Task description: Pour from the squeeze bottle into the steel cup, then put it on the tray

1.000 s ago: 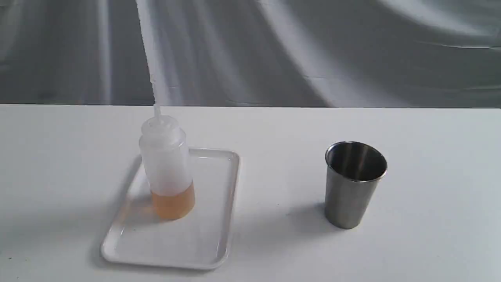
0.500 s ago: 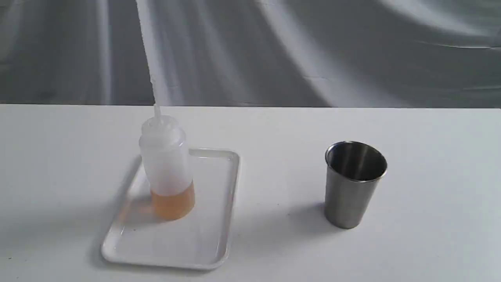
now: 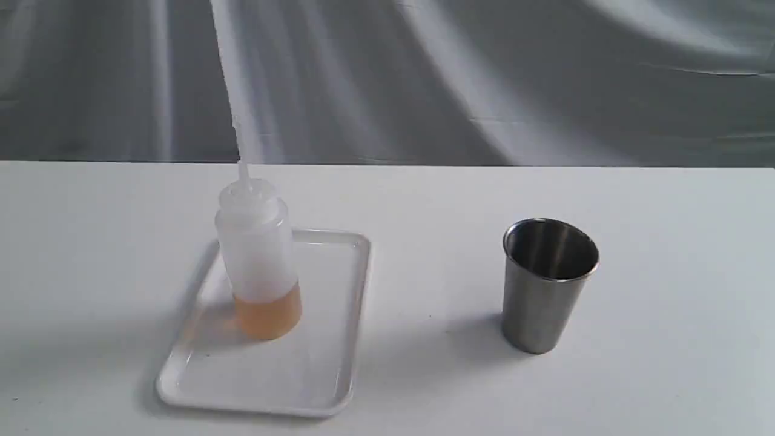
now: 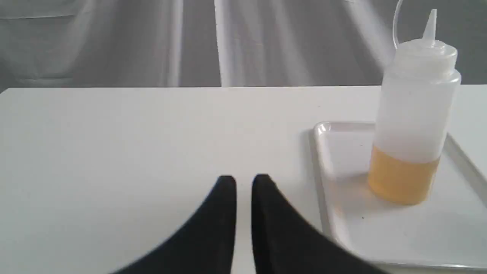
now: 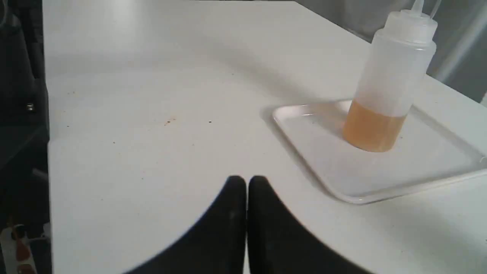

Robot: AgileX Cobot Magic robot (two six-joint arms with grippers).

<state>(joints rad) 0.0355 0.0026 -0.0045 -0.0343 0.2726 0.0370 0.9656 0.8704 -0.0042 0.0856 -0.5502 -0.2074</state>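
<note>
You're in a staged lab or studio setup, not a home: bare white tabletop (image 3: 666, 212), wrinkled grey cloth backdrop (image 3: 545, 79) hung behind it, dark equipment (image 5: 19, 76) past the tabletop's edge in the right wrist view.

You have one squeeze bottle (image 3: 257, 260), one steel cup (image 3: 545, 290) and one tray (image 3: 330, 363) on a single tabletop (image 3: 424, 200). You also have two arms' ends in view: one left end effector (image 4: 243, 182) and one right end effector (image 5: 246, 182).
</note>
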